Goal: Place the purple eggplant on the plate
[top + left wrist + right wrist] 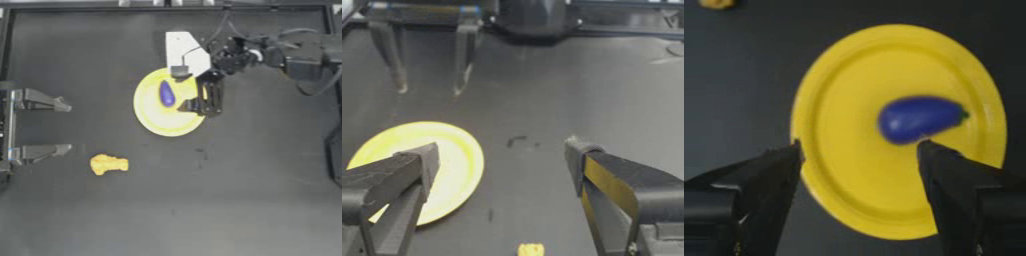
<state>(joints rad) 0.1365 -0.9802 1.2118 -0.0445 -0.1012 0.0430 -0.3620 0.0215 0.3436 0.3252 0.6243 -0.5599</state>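
The purple eggplant (166,93) lies on the yellow plate (157,120), a little toward the plate's far side. It rests free, touched by nothing. My right gripper (194,85) hovers over the plate's far right edge and is open. In the right wrist view the eggplant (919,119) sits on the plate (851,195) beyond the spread jaws of the right gripper (859,150). My left gripper (67,126) is parked open at the table's left side. From its wrist view the left gripper (502,160) faces the plate (455,165); the eggplant is hidden there.
An orange-yellow lumpy food piece (108,163) lies on the dark table to the front left of the plate, also seen in the left wrist view (530,249). The right arm's cables and body (294,57) fill the far right.
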